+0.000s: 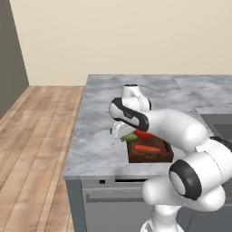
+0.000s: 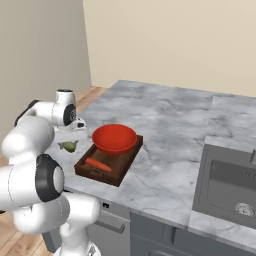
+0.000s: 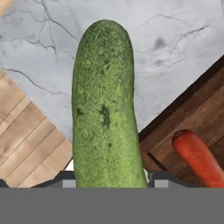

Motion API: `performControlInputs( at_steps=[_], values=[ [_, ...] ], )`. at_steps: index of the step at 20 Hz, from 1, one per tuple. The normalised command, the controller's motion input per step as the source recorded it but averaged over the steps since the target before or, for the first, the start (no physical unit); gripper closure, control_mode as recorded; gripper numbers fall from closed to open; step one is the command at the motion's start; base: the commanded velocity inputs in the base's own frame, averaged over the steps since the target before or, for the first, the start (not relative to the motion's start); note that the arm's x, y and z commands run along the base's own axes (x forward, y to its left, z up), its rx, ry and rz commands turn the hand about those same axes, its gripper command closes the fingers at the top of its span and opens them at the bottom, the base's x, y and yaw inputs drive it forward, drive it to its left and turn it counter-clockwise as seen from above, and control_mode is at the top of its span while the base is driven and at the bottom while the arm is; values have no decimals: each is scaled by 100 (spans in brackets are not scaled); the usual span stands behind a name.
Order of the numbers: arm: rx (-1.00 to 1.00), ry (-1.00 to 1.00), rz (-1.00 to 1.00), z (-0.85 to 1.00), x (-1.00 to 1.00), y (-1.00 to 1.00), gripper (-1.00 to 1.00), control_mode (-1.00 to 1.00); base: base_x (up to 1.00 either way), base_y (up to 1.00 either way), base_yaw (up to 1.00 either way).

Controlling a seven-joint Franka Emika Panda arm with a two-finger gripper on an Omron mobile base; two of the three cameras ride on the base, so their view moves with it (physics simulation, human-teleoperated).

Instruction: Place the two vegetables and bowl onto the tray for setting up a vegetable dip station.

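Marble counter (image 2: 165, 125) below, cucumber (image 3: 105, 109) sits clamped between gripper (image 3: 111, 178) fingertips.

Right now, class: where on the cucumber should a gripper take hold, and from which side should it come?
Across the middle of the cucumber, from above. It is long and rounded, so its narrow width fits between the fingers and a mid-length grip keeps it balanced. The hand view shows the gripper straddling it that way, fingers on either side, beside the tray with the carrot.
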Motion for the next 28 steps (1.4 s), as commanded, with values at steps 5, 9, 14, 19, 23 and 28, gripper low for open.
performControlInputs(
  at_steps=[5, 9, 14, 19, 23, 28],
  values=[
    [0, -11, 36, 6, -26, -32, 100, -100, 0, 0, 0],
    [0, -8, 32, 2, -29, -34, 100, -100, 0, 0, 0],
    [3, -3, 29, 7, -23, -33, 100, -100, 0, 0, 0],
    [11, 1, 22, 15, -14, -34, 100, -100, 0, 0, 0],
    [12, 6, 19, 6, -6, -38, 100, -100, 0, 0, 0],
    [8, 2, 18, 1, -8, -38, 100, -100, 0, 0, 0]
  ],
)
